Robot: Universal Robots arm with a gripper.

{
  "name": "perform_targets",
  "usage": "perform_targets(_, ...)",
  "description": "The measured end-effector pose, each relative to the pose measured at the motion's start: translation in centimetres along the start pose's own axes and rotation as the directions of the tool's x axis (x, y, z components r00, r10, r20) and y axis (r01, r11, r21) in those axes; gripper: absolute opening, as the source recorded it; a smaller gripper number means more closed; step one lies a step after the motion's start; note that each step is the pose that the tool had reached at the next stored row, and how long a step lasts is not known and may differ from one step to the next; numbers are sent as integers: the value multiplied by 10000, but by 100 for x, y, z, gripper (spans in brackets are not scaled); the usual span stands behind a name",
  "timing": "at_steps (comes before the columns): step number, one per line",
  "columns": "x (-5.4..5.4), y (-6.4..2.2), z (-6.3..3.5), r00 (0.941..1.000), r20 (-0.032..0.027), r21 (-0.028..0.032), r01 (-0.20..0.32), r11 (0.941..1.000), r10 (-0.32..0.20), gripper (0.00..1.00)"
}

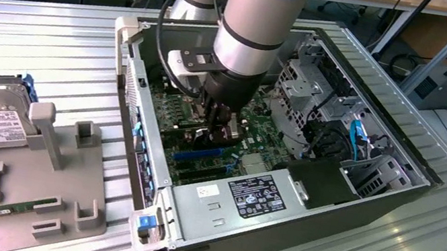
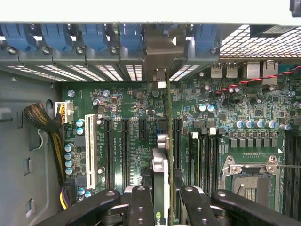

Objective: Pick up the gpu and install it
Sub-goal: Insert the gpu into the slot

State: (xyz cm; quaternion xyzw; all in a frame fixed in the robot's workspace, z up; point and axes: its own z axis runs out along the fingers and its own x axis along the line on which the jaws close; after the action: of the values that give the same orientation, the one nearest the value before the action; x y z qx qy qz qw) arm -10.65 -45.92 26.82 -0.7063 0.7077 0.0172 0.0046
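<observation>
As the claw (image 2: 166, 200) clamps the gpu (image 2: 169, 117) on its edge, it stands over the motherboard (image 2: 225, 117) inside the case (image 1: 319, 203).

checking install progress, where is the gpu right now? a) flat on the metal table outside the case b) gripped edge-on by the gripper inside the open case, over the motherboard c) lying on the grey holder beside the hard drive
b: the gripper clamps the gpu edge-on above the motherboard slots, inside the open case.
</observation>
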Motion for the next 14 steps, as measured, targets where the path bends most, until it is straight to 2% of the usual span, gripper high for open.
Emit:
perform_targets(5, 0, -14, 0, 10000, 0, -45, -1, 10000, 1, 27)
perform_targets(14, 2, -15, 49, 10000, -1, -47, -2, 10000, 2, 27)
